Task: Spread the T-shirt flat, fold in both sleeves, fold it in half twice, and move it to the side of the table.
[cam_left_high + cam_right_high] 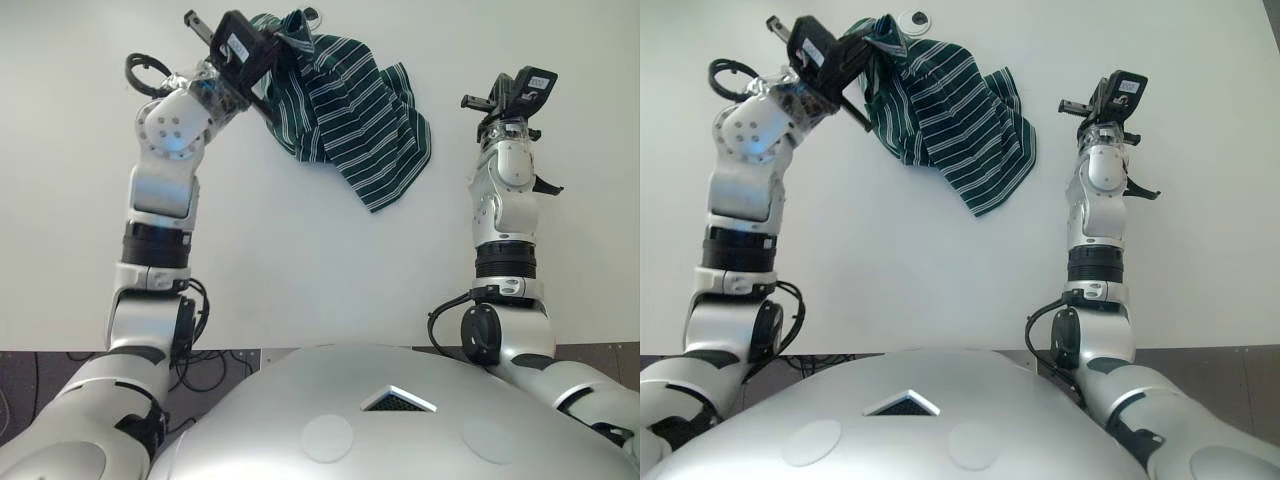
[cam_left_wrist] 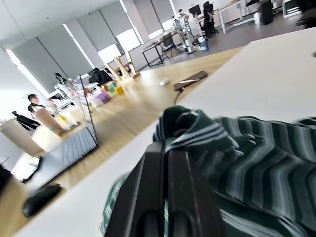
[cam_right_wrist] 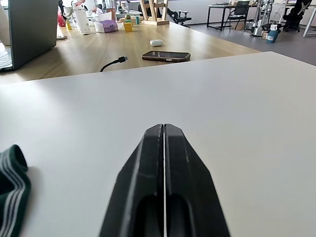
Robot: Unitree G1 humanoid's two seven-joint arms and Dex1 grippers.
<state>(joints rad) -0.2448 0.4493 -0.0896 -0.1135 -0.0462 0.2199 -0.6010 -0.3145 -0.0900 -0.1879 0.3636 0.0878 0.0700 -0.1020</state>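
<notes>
Zero of the folding steps look done from where I'm sitting. The T-shirt [image 1: 355, 125], dark green with thin white stripes, is a rumpled heap on the far part of the white worktop [image 1: 300, 260], left of centre. The collar end is bunched up at the far left of the heap, and the rest trails off towards the near right in creases. I can't pick out a sleeve in that mess, and nothing is lying flat. So I'd say we're right at the start, in the spreading-out stage. Flattening it, tucking both sleeves in, the two half folds and the slide to the side are all left to do.

Now the claws. The left claw [image 2: 167, 148] has its two fingers pressed tight together, with striped cloth bunched right up against the tips and around them near the collar. My read is that it's pinching a thin fold of the shirt there, though the actual bite is hidden by the fabric. The right claw [image 3: 163, 128] is closed too, fingers flush against each other with nothing between them. It hangs over bare worktop, well apart from the shirt to its left, and only the shirt's edge peeks into that wrist camera.

My guess is that a proper spread needs that right one to grab the opposite edge.
</notes>
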